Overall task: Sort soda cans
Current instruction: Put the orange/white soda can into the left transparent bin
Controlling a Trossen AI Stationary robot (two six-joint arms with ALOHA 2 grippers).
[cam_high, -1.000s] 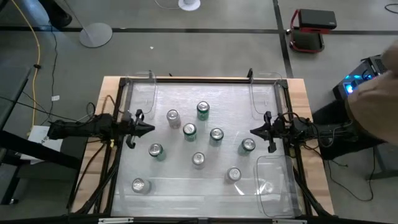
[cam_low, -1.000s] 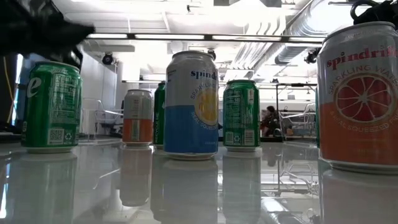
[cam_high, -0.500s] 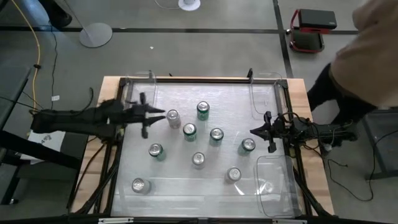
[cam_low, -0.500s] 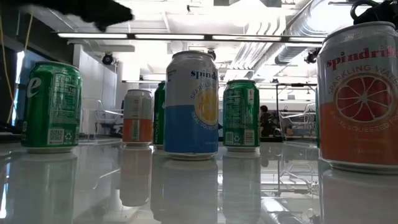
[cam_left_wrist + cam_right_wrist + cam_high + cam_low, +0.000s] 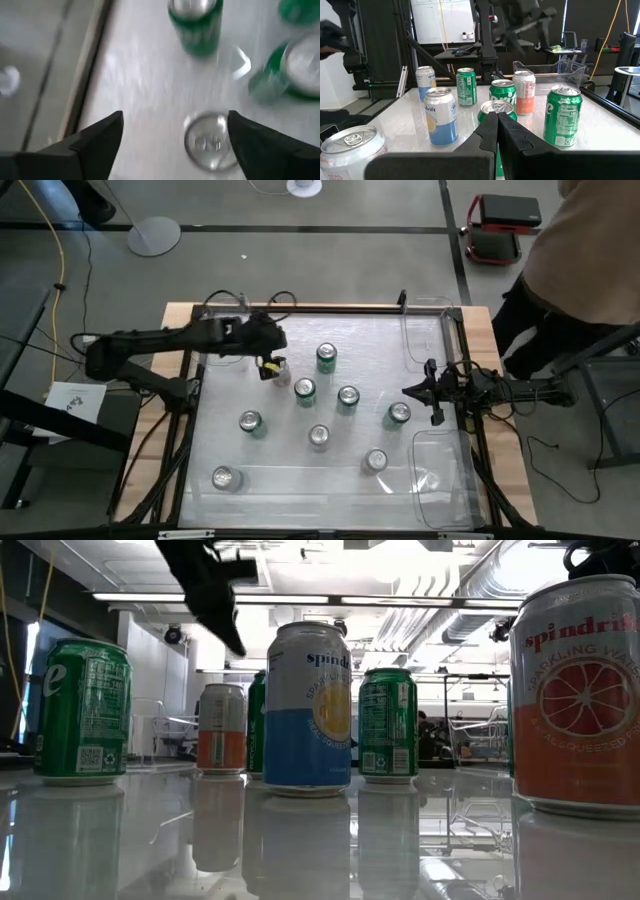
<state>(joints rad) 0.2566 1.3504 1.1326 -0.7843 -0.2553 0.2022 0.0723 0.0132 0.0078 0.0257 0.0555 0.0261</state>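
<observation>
White bench, cans scattered mid-surface. Left pincer hangs spread wide above a silver-topped can at the far-left of the cluster, gripping nothing — the first pick; next it must drop and close. Half a second ago it was short of this can. Right pincer waits shut at the right edge.

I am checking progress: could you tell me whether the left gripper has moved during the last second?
Yes. The left gripper moved from the table's left edge inward, now above a silver can.
</observation>
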